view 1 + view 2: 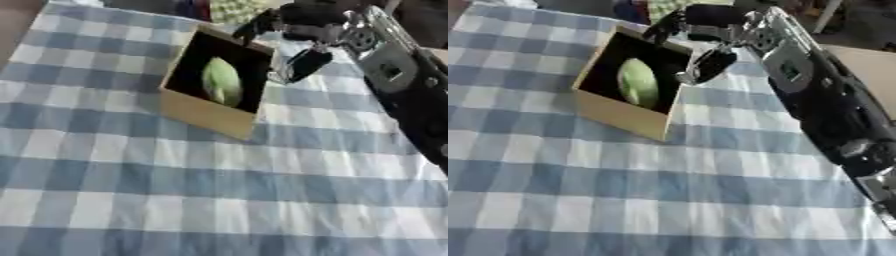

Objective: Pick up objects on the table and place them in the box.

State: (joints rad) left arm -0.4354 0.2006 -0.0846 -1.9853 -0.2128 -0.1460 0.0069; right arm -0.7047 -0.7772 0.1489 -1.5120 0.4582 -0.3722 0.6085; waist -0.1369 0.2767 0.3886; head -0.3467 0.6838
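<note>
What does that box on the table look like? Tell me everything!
The box looks like tan cardboard, open on top, dark inside. It sits askew on the blue-and-white checked cloth near the table's far side. One pale green rounded thing lies inside. The right hand hangs by its far corner; whether it touches is unclear.

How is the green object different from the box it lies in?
The green object is rounded and pale green; the box is square, with tan walls and a dark inside. The green object is smaller and fills only part of the box. The box sits on the checked tablecloth.
</note>
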